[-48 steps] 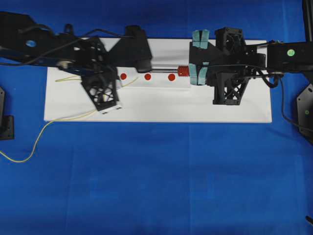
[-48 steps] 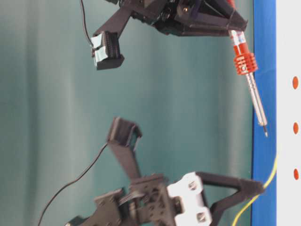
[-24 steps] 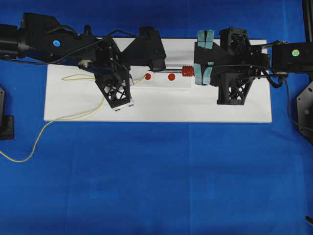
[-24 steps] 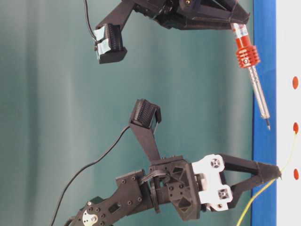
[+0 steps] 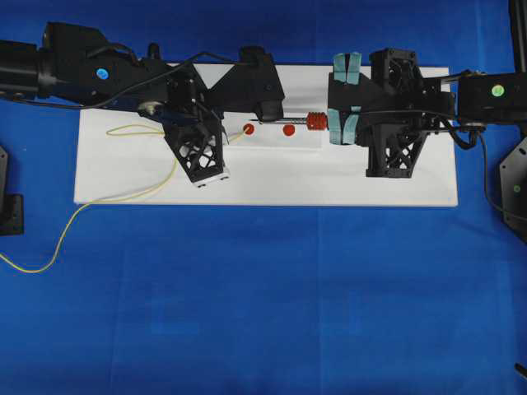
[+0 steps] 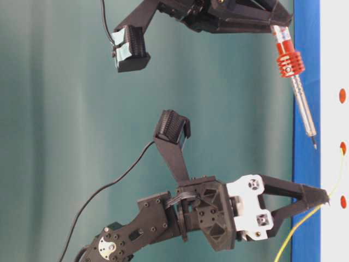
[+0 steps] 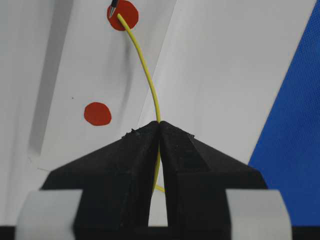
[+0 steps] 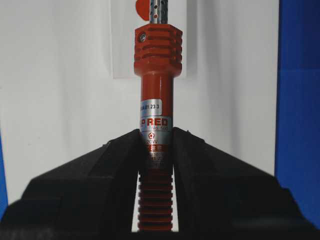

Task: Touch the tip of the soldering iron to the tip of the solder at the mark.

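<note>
The solder (image 7: pixel 145 65), a thin yellow wire, is pinched in my shut left gripper (image 7: pixel 159 123); its free end curves up onto a red mark (image 7: pixel 125 14). The dark tip of the soldering iron (image 7: pixel 113 9) is in the air above that same mark, not touching the wire's end. My right gripper (image 8: pixel 156 132) is shut on the soldering iron (image 8: pixel 157 75) at its silver band, below the red-orange ribbed collar. From overhead, the iron (image 5: pixel 315 121) points left toward the mark (image 5: pixel 249 129), and the left gripper (image 5: pixel 226 141) is just left of it.
A white board (image 5: pixel 272 177) lies on blue cloth. A second red mark (image 5: pixel 289 129) lies under the iron's shaft, and another (image 7: pixel 97 113) is near the left jaws. The slack solder (image 5: pixel 49 255) trails off the board's left edge.
My left gripper has moved right with the solder, bringing the wire's end onto the mark. The iron has shifted slightly and its tip is still in the air above the same mark.
</note>
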`<act>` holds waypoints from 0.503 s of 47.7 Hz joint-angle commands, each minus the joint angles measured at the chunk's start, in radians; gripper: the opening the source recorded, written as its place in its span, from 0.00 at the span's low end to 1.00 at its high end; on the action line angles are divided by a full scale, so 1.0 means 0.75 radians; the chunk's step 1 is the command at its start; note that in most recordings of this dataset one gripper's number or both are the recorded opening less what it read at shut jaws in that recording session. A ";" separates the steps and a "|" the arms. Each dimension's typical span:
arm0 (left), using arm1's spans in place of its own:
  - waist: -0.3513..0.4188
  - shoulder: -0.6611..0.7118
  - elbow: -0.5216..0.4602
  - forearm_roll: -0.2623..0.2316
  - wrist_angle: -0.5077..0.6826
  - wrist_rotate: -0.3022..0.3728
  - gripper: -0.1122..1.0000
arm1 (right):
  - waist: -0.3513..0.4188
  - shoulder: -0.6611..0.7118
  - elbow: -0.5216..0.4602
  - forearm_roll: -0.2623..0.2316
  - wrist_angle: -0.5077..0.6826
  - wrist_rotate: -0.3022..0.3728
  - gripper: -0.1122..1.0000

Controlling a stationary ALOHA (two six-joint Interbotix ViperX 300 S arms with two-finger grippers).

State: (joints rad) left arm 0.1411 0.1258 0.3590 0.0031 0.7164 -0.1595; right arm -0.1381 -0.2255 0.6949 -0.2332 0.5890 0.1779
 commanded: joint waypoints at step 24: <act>-0.004 -0.018 -0.031 0.002 0.006 0.002 0.11 | -0.004 0.043 -0.002 0.000 -0.067 0.002 0.16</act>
State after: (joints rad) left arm 0.1396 0.1273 0.3574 0.0031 0.7225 -0.1580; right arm -0.1381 -0.1917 0.7026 -0.2332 0.5492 0.1779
